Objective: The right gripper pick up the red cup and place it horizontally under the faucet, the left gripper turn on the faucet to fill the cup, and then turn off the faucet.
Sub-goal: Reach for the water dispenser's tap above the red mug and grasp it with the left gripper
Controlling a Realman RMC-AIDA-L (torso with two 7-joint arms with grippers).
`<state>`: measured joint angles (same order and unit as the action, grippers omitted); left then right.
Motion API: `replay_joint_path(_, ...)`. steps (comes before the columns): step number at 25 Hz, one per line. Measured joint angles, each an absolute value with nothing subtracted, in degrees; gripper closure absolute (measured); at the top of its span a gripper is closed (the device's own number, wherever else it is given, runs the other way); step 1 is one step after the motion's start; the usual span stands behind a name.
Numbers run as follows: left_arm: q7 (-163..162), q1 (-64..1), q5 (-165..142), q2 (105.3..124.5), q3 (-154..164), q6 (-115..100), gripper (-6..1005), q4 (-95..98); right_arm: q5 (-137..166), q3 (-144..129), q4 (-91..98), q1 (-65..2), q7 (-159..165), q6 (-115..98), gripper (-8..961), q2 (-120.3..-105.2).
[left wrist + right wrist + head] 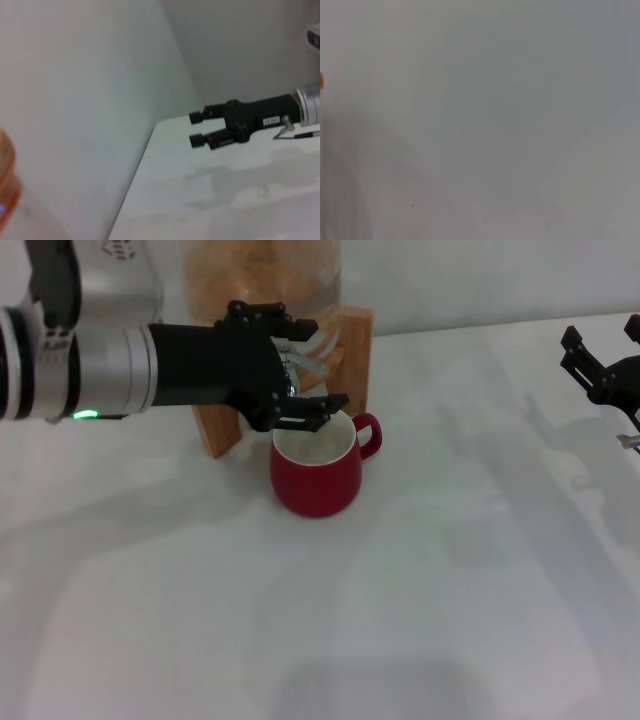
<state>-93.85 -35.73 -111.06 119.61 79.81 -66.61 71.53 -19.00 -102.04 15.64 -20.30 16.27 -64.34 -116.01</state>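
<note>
- The red cup (316, 472) stands upright on the white table (420, 600), just near of the wooden stand (352, 345) and directly below the faucet (303, 352), its handle pointing right.
- The left gripper (296, 390) reaches in from the left and sits at the faucet, just above the cup's rim. Its fingers crowd around the chrome lever, but I cannot tell whether they actually clamp it.
- The right gripper (600, 353) is parked at the far right, well apart from the cup, its 2 fingers spread and empty; the left wrist view shows the same (197, 129).
- Judgement: placing looks done; the step in hand is working the lever. No stream is discernible, so whether filling has begun is unclear.
- Next calls for a small, controlled lever turn, without nudging the cup below.
</note>
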Motion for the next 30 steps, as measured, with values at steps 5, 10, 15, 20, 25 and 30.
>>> replay_joint_path(5,-93.9,-29.4,-107.1,119.58,83.1,-61.8,213,75.1,-18.8,-102.1,15.7,-20.3,16.6,-64.7,110,-116.01)
replay_joint_path(10,-93.7,-26.8,-105.3,119.63,83.7,-59.7,213,75.0,-18.8,-102.2,15.6,-20.2,16.7,-65.2,110,-116.01)
replay_joint_path(15,-93.4,-25.3,-104.1,119.62,84.6,-57.1,213,74.6,-18.7,-102.2,15.7,-20.3,16.7,-65.3,110,-116.01)
replay_joint_path(20,-93.0,-23.6,-103.1,119.59,86.3,-53.6,213,74.0,-18.7,-102.2,15.6,-20.3,16.8,-65.3,110,-116.07)
replay_joint_path(25,-91.3,-23.8,-102.1,119.58,87.6,-52.6,213,72.1,-18.7,-102.2,15.6,-20.4,16.9,-65.3,110,-116.10)
replay_joint_path(30,-89.6,-24.8,-100.6,119.52,88.2,-52.3,213,70.3,-18.9,-102.2,15.6,-20.6,17.0,-65.1,110,-116.11)
